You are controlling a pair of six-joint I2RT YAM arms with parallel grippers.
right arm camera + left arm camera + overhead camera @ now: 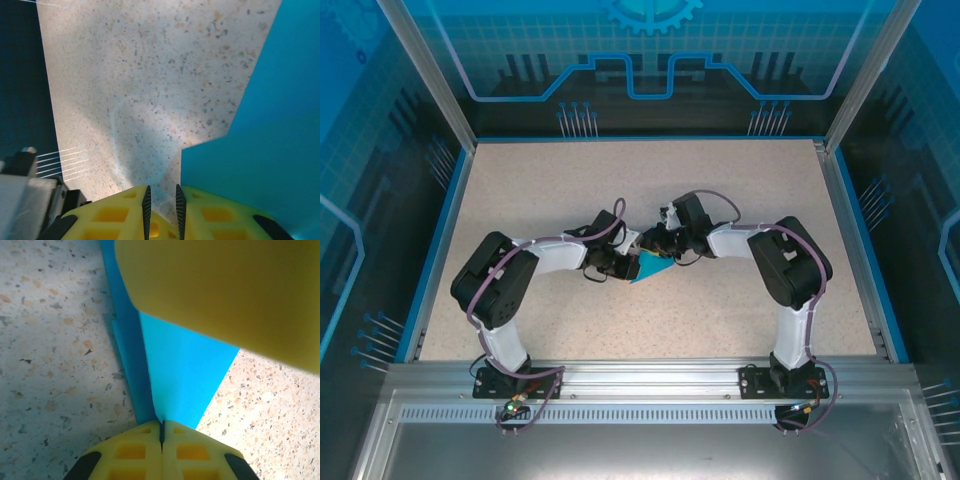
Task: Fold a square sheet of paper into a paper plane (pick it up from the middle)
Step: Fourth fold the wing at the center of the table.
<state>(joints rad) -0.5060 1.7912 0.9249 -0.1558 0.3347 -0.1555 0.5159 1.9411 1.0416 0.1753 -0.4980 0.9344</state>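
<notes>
Left jaws shut tight on the folded paper [180, 380] — likely pinning its crease; right jaws slightly parted, empty, paper just beside them.

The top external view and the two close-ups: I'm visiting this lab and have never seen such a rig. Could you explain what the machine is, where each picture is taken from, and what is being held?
The machine is two robot arms, the left arm and the right arm, bolted at the near edge of a speckled table. The wide picture comes from a fixed camera above and behind them. The two close-ups come from a camera on each wrist, so each arm's own yellow tool shows at the bottom. Between the arms is a teal paper with a fold in it. The left tool is shut on it. The right tool stands slightly open beside the paper, with nothing between its fingers.
</notes>
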